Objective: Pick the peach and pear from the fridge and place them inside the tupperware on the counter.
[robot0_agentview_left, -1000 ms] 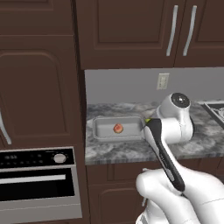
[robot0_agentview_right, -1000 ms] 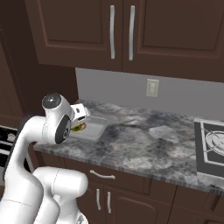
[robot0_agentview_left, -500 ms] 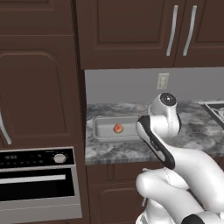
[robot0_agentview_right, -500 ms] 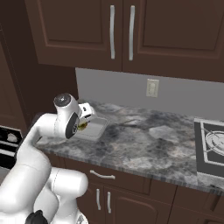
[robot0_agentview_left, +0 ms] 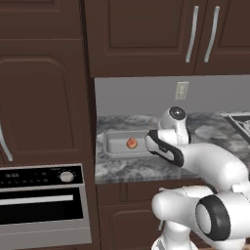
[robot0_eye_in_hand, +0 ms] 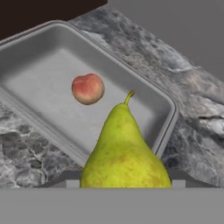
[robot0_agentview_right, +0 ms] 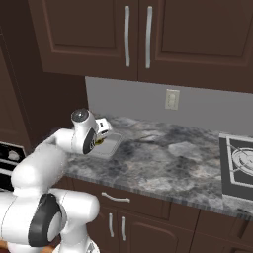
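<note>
My gripper point(robot0_agentview_right: 102, 140) is shut on the yellow-green pear point(robot0_eye_in_hand: 124, 148), which I hold stem-up just above the near rim of the grey tupperware point(robot0_eye_in_hand: 171, 107). The reddish-orange peach point(robot0_eye_in_hand: 87, 88) lies inside the tupperware point(robot0_agentview_left: 115, 144), near its middle, and in the left base view the peach point(robot0_agentview_left: 131, 143) sits just left of my hand. The container rests on the marbled counter point(robot0_agentview_right: 168, 158), close to its left end. The pear sits between my fingertips in the hand view. The fridge is out of view.
A wall socket point(robot0_agentview_left: 181, 91) sits on the backsplash behind the counter. A stove top point(robot0_agentview_right: 238, 168) lies at the counter's right end. An oven point(robot0_agentview_left: 44, 195) stands to the left, below counter height. Dark upper cabinets point(robot0_agentview_right: 138, 39) hang overhead.
The arm has swung left and down over the counter, carrying the pear from beside the tupperware to just over its near edge. The peach has not moved.
</note>
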Controlling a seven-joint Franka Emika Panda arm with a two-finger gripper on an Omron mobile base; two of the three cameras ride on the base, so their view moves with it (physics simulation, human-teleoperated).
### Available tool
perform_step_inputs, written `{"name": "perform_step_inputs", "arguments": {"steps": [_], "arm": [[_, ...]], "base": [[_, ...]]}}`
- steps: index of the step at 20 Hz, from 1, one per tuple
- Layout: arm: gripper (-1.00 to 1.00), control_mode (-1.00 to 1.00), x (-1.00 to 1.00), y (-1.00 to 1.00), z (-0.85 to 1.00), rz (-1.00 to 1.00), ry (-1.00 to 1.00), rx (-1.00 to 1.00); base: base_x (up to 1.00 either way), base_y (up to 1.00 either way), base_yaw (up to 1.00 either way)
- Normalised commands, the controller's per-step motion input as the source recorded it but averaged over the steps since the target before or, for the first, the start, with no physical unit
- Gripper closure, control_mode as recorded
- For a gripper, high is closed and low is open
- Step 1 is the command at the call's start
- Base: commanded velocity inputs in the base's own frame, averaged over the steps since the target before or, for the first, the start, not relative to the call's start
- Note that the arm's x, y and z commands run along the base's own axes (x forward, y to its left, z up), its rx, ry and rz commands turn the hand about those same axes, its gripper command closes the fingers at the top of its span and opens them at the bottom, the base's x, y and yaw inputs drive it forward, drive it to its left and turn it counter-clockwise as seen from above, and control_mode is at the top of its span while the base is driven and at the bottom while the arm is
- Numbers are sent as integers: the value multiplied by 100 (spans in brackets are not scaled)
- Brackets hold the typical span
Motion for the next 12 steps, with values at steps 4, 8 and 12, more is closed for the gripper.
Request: {"name": "perform_step_inputs", "arguments": {"steps": [4,8,12], "arm": [[100,-100,54,0,-33,0,3,0],[100,-100,53,0,-31,0,3,0],[100,-100,52,0,-31,0,4,0]], "base": [[0,0,0],[0,0,0],[0,0,0]]}}
